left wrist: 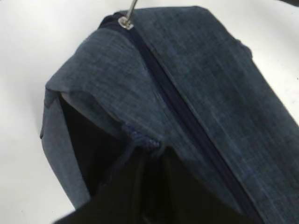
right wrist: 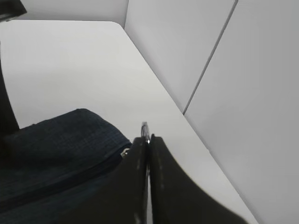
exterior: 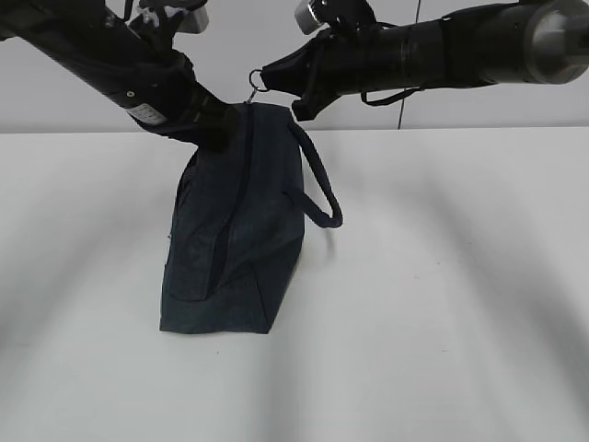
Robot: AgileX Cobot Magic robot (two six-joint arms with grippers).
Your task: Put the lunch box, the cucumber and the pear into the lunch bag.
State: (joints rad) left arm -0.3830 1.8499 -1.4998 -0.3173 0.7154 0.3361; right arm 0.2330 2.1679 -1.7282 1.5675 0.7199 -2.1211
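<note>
The dark navy lunch bag (exterior: 239, 230) stands on the white table, leaning, with its top end lifted. Its zipper (left wrist: 187, 121) runs shut along the top to a slider at the far end. My right gripper (exterior: 269, 78) (right wrist: 148, 140) is shut on the metal ring pull (exterior: 259, 81) (right wrist: 145, 128) at that end. My left gripper (exterior: 216, 129) (left wrist: 149, 158) is shut on the fabric at the bag's upper left side. A handle (exterior: 317, 184) hangs loose on the right. The lunch box, the cucumber and the pear are out of view.
The white table (exterior: 442, 304) spreads all round the bag. A pale wall (exterior: 442, 110) rises behind it, and panelled wall (right wrist: 224, 84) runs close along the table's edge in the right wrist view.
</note>
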